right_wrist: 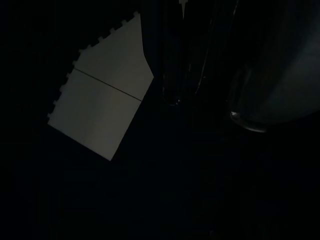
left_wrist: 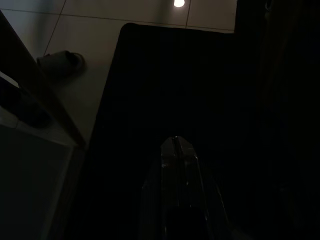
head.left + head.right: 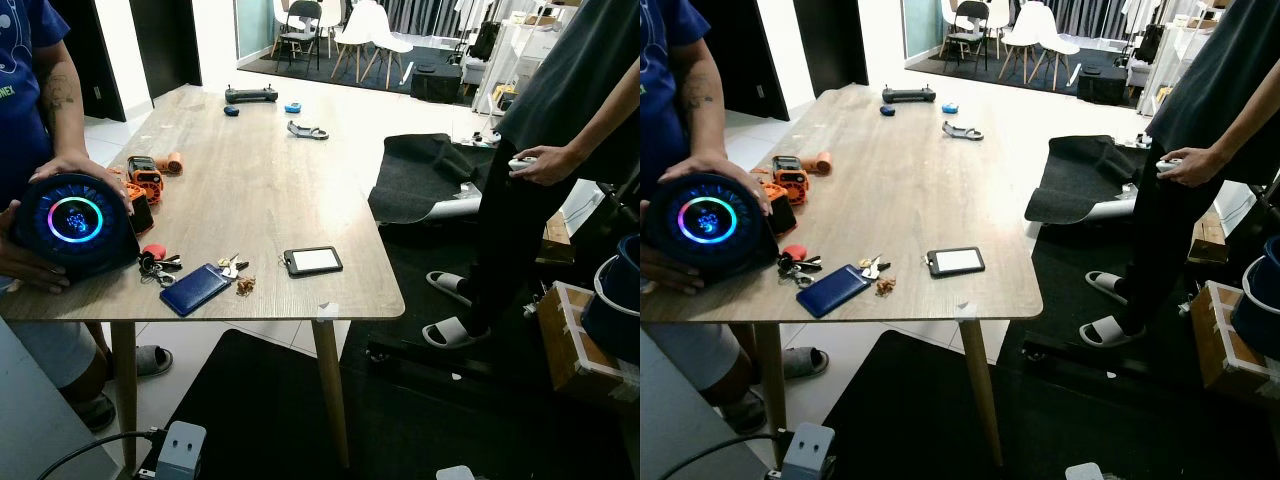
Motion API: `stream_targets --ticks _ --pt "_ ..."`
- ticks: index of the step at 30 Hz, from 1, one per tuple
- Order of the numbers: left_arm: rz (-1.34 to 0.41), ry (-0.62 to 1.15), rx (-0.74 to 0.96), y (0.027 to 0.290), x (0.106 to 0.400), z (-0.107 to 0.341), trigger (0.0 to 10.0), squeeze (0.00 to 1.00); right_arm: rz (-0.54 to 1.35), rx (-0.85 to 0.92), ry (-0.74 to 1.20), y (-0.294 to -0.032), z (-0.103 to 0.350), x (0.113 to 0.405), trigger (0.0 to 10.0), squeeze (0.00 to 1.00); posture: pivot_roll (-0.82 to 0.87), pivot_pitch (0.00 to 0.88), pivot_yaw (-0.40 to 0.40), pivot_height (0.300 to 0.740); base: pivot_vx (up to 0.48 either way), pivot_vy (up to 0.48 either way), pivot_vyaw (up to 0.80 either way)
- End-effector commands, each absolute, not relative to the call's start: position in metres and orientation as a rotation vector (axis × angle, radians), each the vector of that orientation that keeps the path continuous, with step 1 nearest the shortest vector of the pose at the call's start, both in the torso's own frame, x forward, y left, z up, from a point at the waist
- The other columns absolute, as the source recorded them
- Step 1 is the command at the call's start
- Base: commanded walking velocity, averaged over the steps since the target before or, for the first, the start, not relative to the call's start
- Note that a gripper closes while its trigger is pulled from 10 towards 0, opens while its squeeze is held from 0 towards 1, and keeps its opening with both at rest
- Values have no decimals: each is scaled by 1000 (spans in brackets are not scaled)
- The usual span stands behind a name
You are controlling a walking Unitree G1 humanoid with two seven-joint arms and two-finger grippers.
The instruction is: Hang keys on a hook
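A wooden table (image 3: 260, 190) holds a bunch of keys (image 3: 232, 266) near its near-left edge, between a blue wallet (image 3: 195, 289) and a black card holder (image 3: 313, 260). The left gripper (image 2: 175, 150) hangs over dark floor, fingers pressed together. Whether the right gripper (image 1: 175, 95) is parted or closed, I cannot tell.
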State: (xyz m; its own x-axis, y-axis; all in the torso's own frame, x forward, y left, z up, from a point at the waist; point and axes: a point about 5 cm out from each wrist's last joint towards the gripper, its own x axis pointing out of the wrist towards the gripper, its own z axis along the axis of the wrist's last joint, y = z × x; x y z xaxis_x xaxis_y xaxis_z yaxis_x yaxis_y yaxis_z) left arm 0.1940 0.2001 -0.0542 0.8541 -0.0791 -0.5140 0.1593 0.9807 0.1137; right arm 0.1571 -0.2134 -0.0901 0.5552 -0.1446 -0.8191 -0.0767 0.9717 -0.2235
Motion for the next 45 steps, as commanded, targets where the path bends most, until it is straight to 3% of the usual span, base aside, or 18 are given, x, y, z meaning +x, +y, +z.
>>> stream_targets --ticks 1,10,35,45 --pt "-118 567 140 199 190 -59 10000 0 -45 -249 986 -216 -90 157 10000 0 97 27 -48 740 0 0 0" --pt "-117 567 124 198 193 -58 10000 0 -45 -253 989 -218 -90 157 10000 0 96 18 -52 740 0 0 0" --pt "-116 560 122 199 192 -57 10000 0 -40 -254 989 -216 -89 158 10000 0 100 24 -53 740 319 0 0" --pt "-108 555 122 200 191 -57 10000 0 -39 -250 993 -215 -90 157 10000 0 103 31 -52 740 0 0 0"
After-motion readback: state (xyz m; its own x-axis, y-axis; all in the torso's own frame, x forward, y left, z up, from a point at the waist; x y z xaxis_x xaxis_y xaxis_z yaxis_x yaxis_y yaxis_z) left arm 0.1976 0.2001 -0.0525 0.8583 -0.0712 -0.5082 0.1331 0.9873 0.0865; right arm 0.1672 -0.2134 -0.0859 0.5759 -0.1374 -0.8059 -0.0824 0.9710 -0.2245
